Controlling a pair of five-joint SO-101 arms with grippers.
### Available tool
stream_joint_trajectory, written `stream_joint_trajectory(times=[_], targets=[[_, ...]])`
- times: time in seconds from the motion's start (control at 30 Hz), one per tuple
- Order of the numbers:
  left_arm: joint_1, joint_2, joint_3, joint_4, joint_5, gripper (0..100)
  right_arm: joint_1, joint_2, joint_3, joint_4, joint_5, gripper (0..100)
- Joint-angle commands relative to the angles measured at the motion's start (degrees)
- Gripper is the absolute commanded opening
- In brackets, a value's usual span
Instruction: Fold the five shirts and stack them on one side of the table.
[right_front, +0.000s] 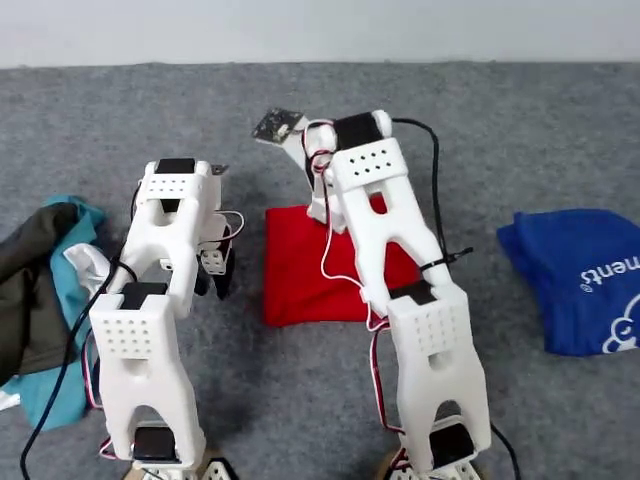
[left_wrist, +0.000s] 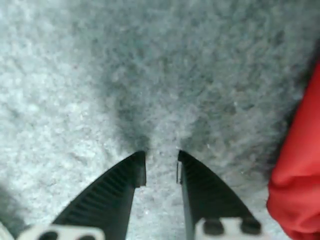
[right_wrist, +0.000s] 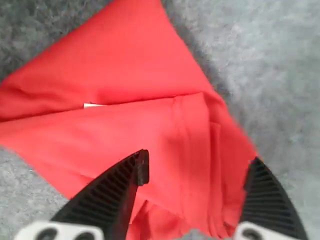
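I'm mid-fold on the red shirt (right_front: 300, 275), which lies as a rough square. My right gripper (right_wrist: 199, 167) hangs over it, jaws wide apart and empty. The left gripper (left_wrist: 161, 167) sits just beside the shirt over bare carpet (left_wrist: 100, 75), jaws narrowly parted and empty. Next, I reckon, I pinch a shirt edge and fold it across.

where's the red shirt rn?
High view: the red shirt lies mid-table, directly under the open right gripper, with the blue shirt farther to its right.
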Motion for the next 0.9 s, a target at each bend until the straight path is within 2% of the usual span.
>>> stream_joint_trajectory(times=[0.0, 0.37, 0.67, 0.73, 0.87], targets=[[0.0, -0.6, -0.1, -0.6, -0.4, 10, -0.4, 0.1, -1.9, -1.8, 0.6, 28.8], [0.1, -0.6, -0.1, -0.6, -0.4, 10, -0.8, 2.3, -1.8, -10.6, 0.6, 28.8], [0.0, -0.4, -0.1, -0.6, -0.4, 10, -0.7, 7.5, -2.0, -12.6, 1.0, 28.3], [0.0, -0.4, -0.1, -0.6, -0.4, 10, -0.3, 7.4, -3.3, -12.4, 1.0, 25.2], [0.0, -0.4, -0.1, -0.6, -0.4, 10, 0.7, 7.9, -8.3, -11.4, 1.1, 11.7]])
